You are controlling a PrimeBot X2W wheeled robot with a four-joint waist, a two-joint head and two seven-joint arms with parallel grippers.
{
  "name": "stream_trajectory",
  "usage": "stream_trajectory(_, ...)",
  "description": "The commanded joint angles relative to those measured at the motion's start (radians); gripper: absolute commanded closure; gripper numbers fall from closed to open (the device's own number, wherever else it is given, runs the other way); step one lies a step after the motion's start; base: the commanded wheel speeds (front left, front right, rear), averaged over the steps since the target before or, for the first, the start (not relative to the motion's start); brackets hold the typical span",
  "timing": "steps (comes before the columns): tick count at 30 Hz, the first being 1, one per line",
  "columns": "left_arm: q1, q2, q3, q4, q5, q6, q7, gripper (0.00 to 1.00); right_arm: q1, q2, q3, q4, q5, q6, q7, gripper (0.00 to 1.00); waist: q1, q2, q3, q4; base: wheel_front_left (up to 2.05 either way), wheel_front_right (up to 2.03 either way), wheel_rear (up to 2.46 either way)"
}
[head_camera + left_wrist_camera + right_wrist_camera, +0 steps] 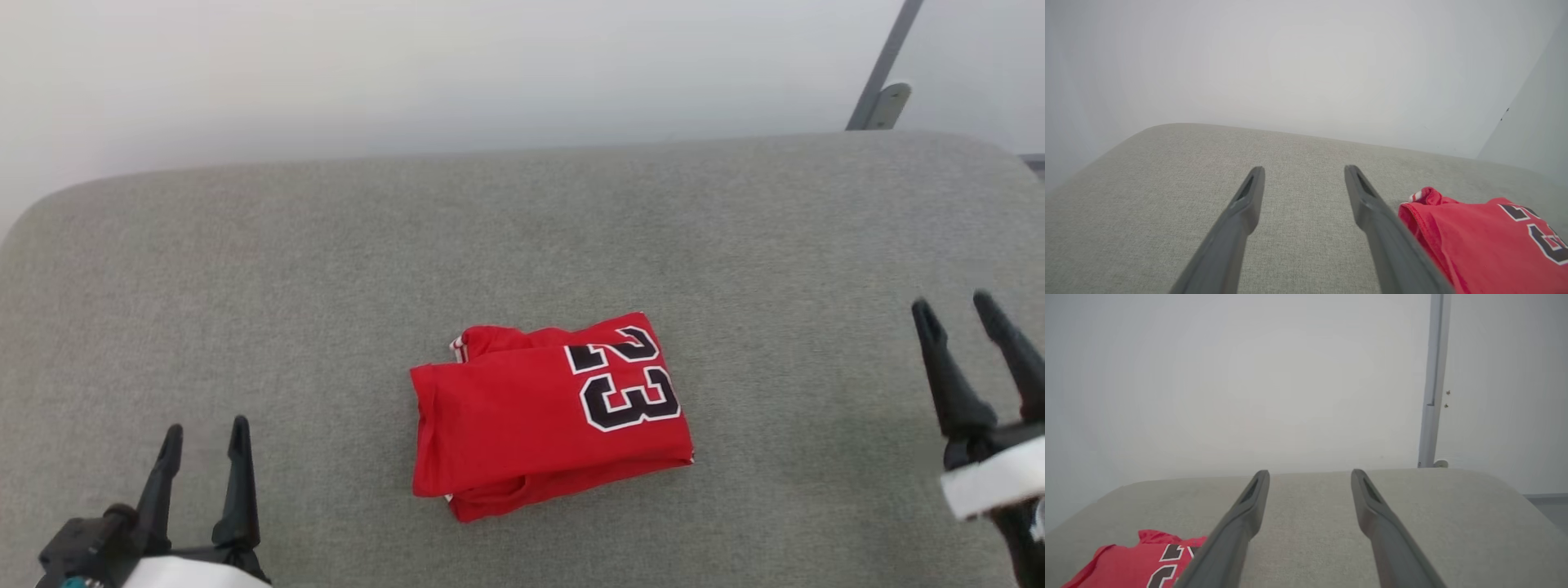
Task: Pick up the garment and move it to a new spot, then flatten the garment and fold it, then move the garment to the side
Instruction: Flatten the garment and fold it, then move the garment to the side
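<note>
- The garment (pixel 547 412) is lying folded into a compact red bundle, roughly centre on the grey upholstered surface (pixel 326 269), toward its near side.
- Black white-outlined "23" numerals (pixel 624 380) are showing on the top layer, at its far right corner; the upper digits are bending over a crease and are hard to read.
- A sliver of striped trim (pixel 457 347) is peeking out at the far left corner; lower layers are tucking under the top fold, so their shape is hidden.
- In the left wrist view the bundle is running off the right and bottom edges, partly behind one finger. In the right wrist view it is being cut off at the bottom left.
- The left gripper (pixel 206 425) is hovering at the near left, fingers spread, holding nothing, well apart from the garment.
- The right gripper (pixel 951 300) is hovering at the far right, fingers spread and empty, its body running off the frame edge.
- A pale wall (pixel 408 65) and a grey metal post (pixel 886 65) are standing behind the surface.
</note>
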Motion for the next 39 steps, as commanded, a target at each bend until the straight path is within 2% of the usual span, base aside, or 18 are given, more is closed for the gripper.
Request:
stream_trajectory(1, 0.011, 0.006, 0.001, 0.002, 0.009, -0.003, -0.005, 0.0, 0.014, -0.001, 0.004, 0.008, -0.006, 0.0, -0.012, 0.0, 0.0, -0.0001, -0.01, -0.008, 0.0, 0.0, 0.0)
stream_trajectory(7, 0.037, 0.011, 0.019, 0.02, 0.005, -0.005, -0.005, 0.0, 0.043, 0.01, 0.036, 0.133, -0.034, 0.0, -0.112, 0.0, 0.0, -0.0001, -0.034, -0.016, 0.0, 0.0, 0.0)
stream_trajectory(13, 0.053, 0.016, 0.027, 0.035, 0.016, -0.006, -0.005, 0.0, 0.052, 0.024, 0.047, 0.218, -0.04, 0.0, -0.142, 0.0, 0.0, -0.0001, -0.043, -0.011, 0.0, 0.0, 0.0)
stream_trajectory(28, 0.033, 0.012, 0.017, 0.038, 0.005, -0.007, -0.005, 0.0, 0.1, 0.094, -0.036, 0.203, -0.099, 0.0, -0.142, 0.0, 0.0, -0.0001, -0.044, 0.008, 0.0, 0.0, 0.0)
stream_trajectory(34, 0.031, 0.007, 0.019, 0.026, 0.004, -0.007, -0.005, 0.0, 0.118, 0.107, -0.042, 0.198, -0.103, 0.0, -0.142, 0.0, 0.0, -0.0001, -0.045, 0.013, 0.0, 0.0, 0.0)
stream_trajectory(39, 0.022, 0.004, 0.01, 0.02, 0.009, -0.008, -0.005, 0.0, 0.107, 0.105, -0.007, 0.206, -0.086, 0.0, -0.142, 0.0, 0.0, -0.0001, -0.034, 0.029, 0.0, 0.0, 0.0)
